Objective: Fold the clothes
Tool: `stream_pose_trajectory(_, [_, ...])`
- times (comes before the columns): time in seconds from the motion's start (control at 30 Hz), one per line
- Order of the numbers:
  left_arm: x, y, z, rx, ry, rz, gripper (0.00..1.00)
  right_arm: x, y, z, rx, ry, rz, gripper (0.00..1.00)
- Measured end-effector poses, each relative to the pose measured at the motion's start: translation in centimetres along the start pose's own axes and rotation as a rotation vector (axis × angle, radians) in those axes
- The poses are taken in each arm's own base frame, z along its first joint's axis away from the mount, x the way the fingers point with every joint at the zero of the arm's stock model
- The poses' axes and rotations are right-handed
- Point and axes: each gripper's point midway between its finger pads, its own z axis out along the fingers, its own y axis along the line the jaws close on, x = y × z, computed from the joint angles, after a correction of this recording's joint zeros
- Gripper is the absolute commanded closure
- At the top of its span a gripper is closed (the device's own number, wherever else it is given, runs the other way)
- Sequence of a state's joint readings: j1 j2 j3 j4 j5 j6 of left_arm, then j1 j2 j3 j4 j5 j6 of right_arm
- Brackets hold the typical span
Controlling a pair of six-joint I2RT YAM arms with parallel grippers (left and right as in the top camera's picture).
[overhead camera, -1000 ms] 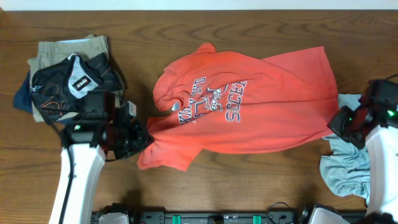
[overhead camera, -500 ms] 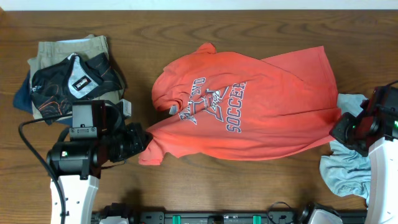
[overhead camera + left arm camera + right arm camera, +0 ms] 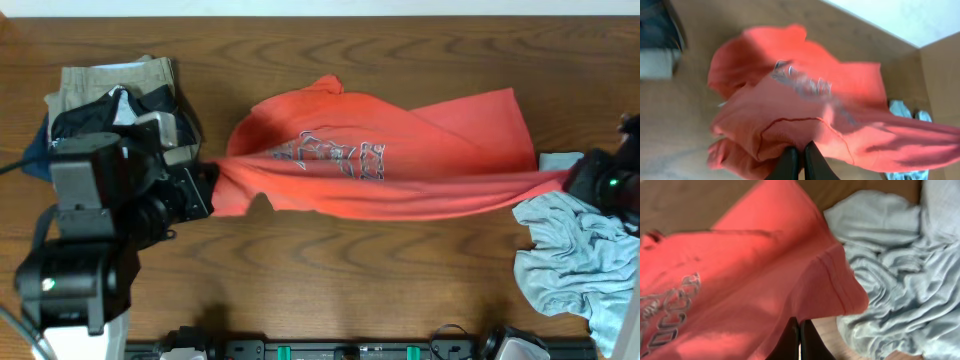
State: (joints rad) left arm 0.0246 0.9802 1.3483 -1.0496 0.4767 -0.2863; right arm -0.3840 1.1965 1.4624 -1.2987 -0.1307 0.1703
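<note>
The coral-red T-shirt with varsity lettering hangs stretched between my two grippers above the middle of the wooden table. My left gripper is shut on its left edge; the left wrist view shows the fingers pinching bunched red cloth. My right gripper is shut on its right edge; the right wrist view shows the fingers pinching the hem of the shirt. The shirt's front edge is pulled taut, and the far part drapes down to the table.
A stack of folded clothes, tan, black and blue, sits at the far left. A crumpled light-blue garment lies at the right, under my right arm, and shows in the right wrist view. Bare wood lies in front of the shirt.
Both grippers have lifted and pulled apart, left going left and right going right. The shirt has risen off the table and stretched into a taut band; its lettering has tilted away.
</note>
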Motion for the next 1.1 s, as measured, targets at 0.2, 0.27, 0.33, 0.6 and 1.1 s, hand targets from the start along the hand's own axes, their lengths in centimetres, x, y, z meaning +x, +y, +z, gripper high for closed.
stream_pose_trajectory(0.2, [-3.0, -2.3, -3.7, 0.016, -0.127, 0.057, 0.94, -3.2, 1.5, -5.7, -0.035, -0.153, -0.04, 0.99])
stream_pose_trajectory(0.27, [-4.1, -3.4, -5.3, 0.03, -0.184, 0.082, 0.94, -4.2, 1.9, -7.4, -0.045, -0.209, -0.049, 0.99])
stream_pose_trajectory(0.33, [-5.4, -4.6, -7.1, 0.049, -0.248, 0.11, 0.94, -5.6, 2.4, -9.3, -0.058, -0.288, -0.063, 0.99])
stream_pose_trajectory(0.6, [-7.7, -6.1, -9.2, 0.066, -0.357, 0.151, 0.94, -7.2, 3.9, -11.2, -0.119, -0.371, -0.121, 0.99])
stream_pose_trajectory(1.1, [-12.4, 1.5, 10.2, -0.059, -0.029, 0.035, 0.94, -12.6, 9.0, 5.6, -0.239, -0.119, -0.244, 0.99])
